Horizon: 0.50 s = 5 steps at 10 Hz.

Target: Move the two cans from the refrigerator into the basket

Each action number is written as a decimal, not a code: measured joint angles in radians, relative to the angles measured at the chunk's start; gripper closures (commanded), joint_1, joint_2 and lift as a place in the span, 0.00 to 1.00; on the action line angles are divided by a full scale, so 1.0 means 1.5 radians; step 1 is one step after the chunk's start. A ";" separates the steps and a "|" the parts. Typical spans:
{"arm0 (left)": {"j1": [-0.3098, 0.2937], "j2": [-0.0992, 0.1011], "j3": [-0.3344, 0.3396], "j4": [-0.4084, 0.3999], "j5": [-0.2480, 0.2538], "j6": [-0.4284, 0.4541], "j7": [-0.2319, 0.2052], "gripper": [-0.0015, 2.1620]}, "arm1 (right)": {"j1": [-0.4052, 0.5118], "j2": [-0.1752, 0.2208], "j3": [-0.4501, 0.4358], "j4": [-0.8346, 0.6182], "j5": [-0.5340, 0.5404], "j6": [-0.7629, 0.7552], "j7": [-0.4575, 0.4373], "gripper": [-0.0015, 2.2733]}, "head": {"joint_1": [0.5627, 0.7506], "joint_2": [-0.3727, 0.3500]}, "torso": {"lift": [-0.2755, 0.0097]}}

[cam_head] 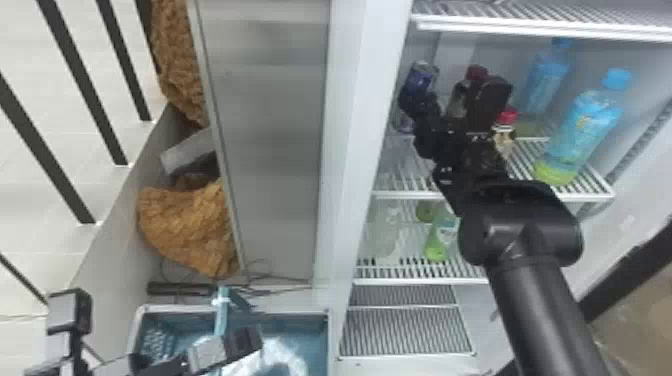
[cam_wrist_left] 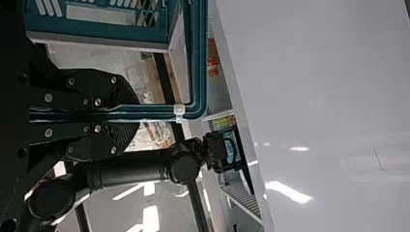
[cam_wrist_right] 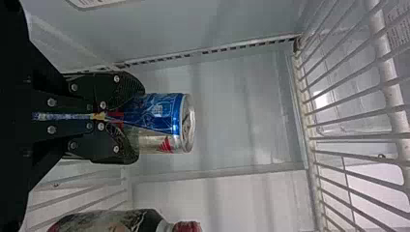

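Can: blue and silver, upright in front of the fingertips of the right gripper (cam_wrist_right: 138, 121); its lid (cam_wrist_right: 187, 122) sits past the tips, uncovered.
Right gripper: closed in front of the can (cam_wrist_right: 162, 116), inside the fridge.
Hold: the lower-to-middle body looks the right place to take it, with the rim left free.
Weight: likely light to moderate; whether it is full cannot be told.
Skin: thin, smooth metal, probably firm if sealed but easy to dent; cold damp could make it slide, so a steady, even squeeze suits it.
Bottle (cam_wrist_right: 109, 221): to the right gripper's right, near enough to be knocked if the can swings that way.
Upper shelf (cam_head: 500, 28): above the right gripper; the can should come out level and low.
Left gripper (cam_wrist_left: 133, 113): clamped on the handle (cam_wrist_left: 197, 63) of the basket (cam_wrist_left: 101, 31), which should steady it for the drop.
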 measured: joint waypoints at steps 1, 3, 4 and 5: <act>0.000 0.000 0.000 0.000 0.000 -0.001 0.000 0.55 | 0.012 0.000 0.000 -0.019 0.005 0.001 -0.001 0.56 | 0.70 0.38 | 0.86; 0.000 0.000 0.002 0.000 0.000 -0.002 0.000 0.55 | 0.044 -0.003 0.007 -0.076 0.014 0.010 -0.006 0.56 | 0.70 0.39 | 0.86; 0.000 0.000 0.002 0.000 0.000 -0.002 0.000 0.55 | 0.056 -0.005 0.013 -0.095 0.008 0.013 -0.007 0.56 | 0.70 0.40 | 0.86; 0.000 0.000 0.002 0.000 0.000 -0.003 0.000 0.55 | 0.066 -0.007 0.019 -0.112 0.001 0.017 -0.007 0.56 | 0.70 0.40 | 0.86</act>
